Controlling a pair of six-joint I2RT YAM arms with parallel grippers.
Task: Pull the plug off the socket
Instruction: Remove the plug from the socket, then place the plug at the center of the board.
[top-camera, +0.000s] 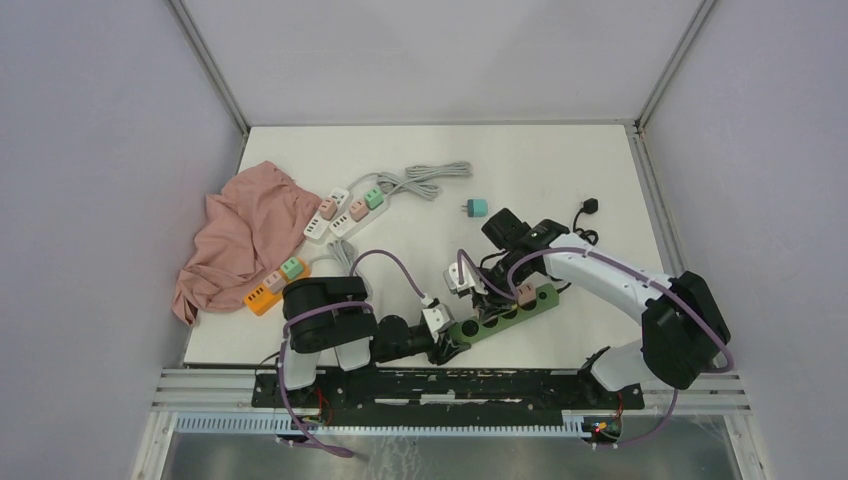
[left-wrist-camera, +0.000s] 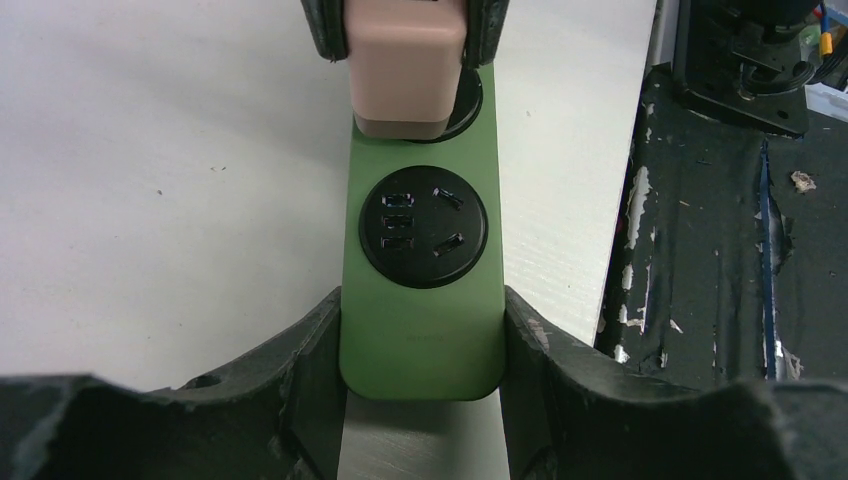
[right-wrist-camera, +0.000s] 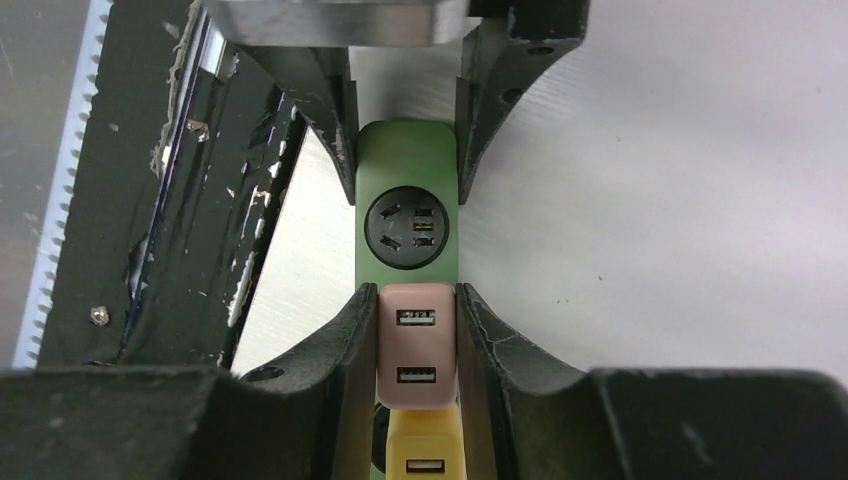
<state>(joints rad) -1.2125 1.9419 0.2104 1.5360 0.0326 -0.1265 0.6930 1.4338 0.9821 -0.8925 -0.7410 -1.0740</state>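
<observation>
A green power strip (top-camera: 513, 310) lies near the table's front edge. A pink USB plug (top-camera: 522, 294) is held just above one of its sockets, with a yellow plug (right-wrist-camera: 425, 452) right behind it. My left gripper (top-camera: 450, 345) is shut on the strip's near end (left-wrist-camera: 420, 330), one finger on each side. My right gripper (top-camera: 520, 296) is shut on the pink plug (right-wrist-camera: 417, 345), its fingers (right-wrist-camera: 350, 340) pressed against the plug's sides. In the left wrist view the pink plug (left-wrist-camera: 405, 75) is held off the strip (left-wrist-camera: 420, 150), with an empty black socket (left-wrist-camera: 423, 226) in front of it.
A pink cloth (top-camera: 240, 235) lies at the left. A white power strip (top-camera: 340, 212) with several plugs and a grey cable (top-camera: 425, 180) is beside it. An orange strip (top-camera: 268, 292), a teal plug (top-camera: 477, 208) and a black plug (top-camera: 590, 206) lie on the table.
</observation>
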